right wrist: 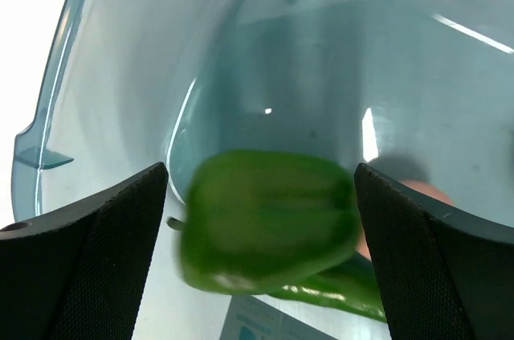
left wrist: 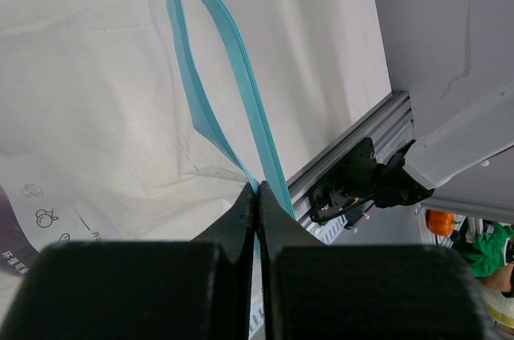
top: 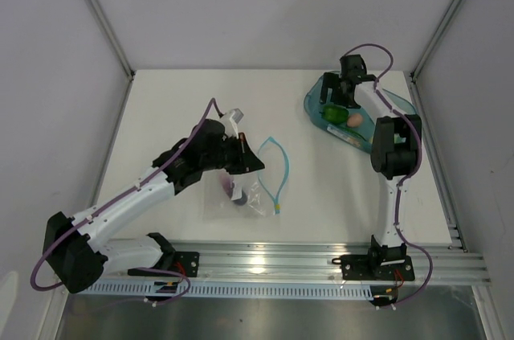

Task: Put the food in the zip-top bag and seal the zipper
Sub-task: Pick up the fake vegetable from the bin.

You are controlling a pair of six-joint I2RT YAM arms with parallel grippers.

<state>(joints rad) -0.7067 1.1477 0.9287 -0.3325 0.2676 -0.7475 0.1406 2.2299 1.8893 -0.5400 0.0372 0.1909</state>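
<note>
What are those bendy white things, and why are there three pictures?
Those are two robot arms bolted to a table. Each ends in a two-finger gripper, like a pincher. One picture looks down from above. The other two come from small cameras on the arms' wrists, so you see their own fingers up close.

The left gripper is shut on the edge of a clear bag, right at its blue zipper, holding the mouth open. Something purple already lies inside.

The right gripper is open, reaching into a teal tub. Between its fingers sits a green pepper, not yet gripped. A long green vegetable and a pink egg lie beside it.
</note>
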